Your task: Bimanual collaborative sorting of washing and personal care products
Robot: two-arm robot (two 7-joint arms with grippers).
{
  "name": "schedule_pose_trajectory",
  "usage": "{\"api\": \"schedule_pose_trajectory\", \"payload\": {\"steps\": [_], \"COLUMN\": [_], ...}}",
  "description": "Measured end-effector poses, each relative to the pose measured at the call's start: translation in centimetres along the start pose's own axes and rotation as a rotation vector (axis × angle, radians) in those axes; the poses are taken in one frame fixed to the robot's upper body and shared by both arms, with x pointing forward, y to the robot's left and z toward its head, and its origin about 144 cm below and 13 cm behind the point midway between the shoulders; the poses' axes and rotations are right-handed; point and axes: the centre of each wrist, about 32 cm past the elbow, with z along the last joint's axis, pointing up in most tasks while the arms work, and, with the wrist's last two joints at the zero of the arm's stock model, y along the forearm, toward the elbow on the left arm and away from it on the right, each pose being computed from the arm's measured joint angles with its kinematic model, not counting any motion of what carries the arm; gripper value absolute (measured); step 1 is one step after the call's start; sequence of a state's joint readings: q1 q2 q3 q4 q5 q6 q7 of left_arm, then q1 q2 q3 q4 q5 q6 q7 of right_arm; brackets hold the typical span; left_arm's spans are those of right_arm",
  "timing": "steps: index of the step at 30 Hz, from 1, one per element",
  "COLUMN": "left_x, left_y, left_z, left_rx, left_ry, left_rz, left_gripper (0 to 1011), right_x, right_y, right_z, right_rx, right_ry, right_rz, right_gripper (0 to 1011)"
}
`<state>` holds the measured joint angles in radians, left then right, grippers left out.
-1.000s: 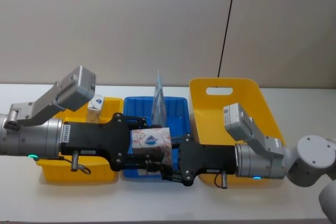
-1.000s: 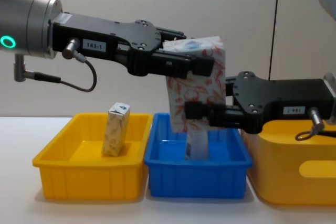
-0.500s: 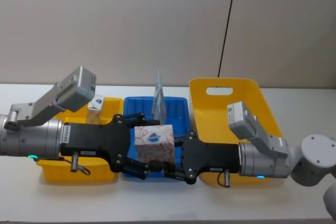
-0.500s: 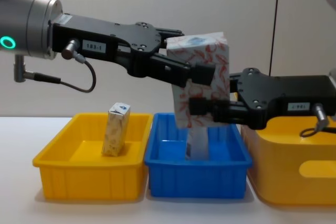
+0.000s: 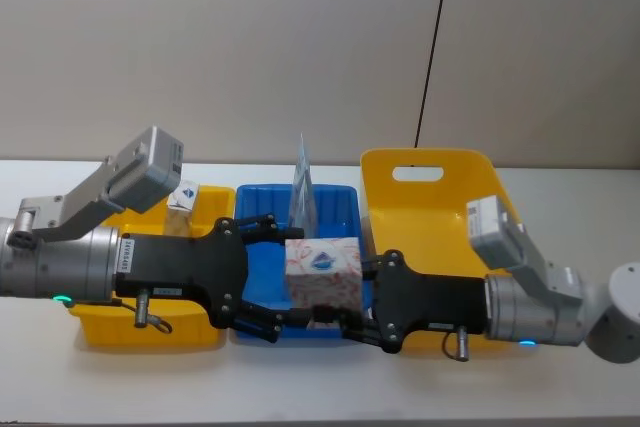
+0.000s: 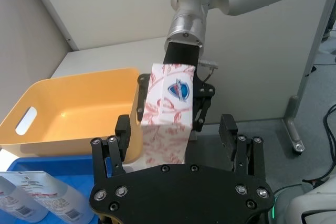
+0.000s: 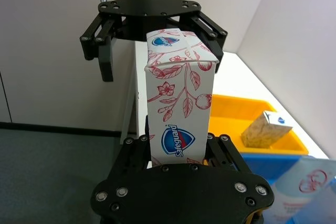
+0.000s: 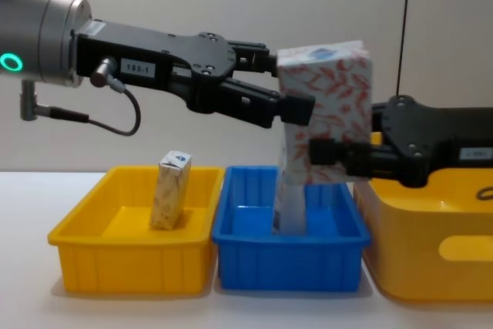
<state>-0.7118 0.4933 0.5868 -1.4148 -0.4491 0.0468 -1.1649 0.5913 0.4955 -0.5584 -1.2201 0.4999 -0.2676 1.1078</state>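
Jaws clamped on the lower part of the white box with red leaf print [image 8: 323, 105], the right gripper [image 8: 327, 161] holds it upright in the air over the right end of the blue bin [image 8: 289, 248], just beside the large yellow bin [image 8: 431, 260]. The left gripper [image 5: 268, 275] reaches in from the other side with its jaws spread apart, one fingertip close against the box's edge; whether it touches cannot be told. Two products look sorted: the beige speckled carton [image 8: 169, 190] stands in the small yellow bin [image 8: 131, 260] on the robot's left, and the pale-blue tube [image 8: 291, 209] stands in the blue bin. By this showing the box is the last item, not yet set down in any bin on the worktop [image 8: 23, 298]
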Motion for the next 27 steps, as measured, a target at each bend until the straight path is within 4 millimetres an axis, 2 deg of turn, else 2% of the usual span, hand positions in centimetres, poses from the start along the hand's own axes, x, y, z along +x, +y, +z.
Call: {"api": "schedule_pose_trajectory", "payload": {"steps": [27], "left_x": [0.0], "left_y": [0.0], "left_z": [0.0], "left_rx": [0.0], "left_ry": [0.0], "left_rz": [0.0], "left_gripper": [1001], "right_x": [-3.0], "right_y": [-6.9], "right_z": [1.4], "right_rx": [-0.062], "right_ry": [0.013], "right_rz": [-0.162], "right_gripper": [375]}}
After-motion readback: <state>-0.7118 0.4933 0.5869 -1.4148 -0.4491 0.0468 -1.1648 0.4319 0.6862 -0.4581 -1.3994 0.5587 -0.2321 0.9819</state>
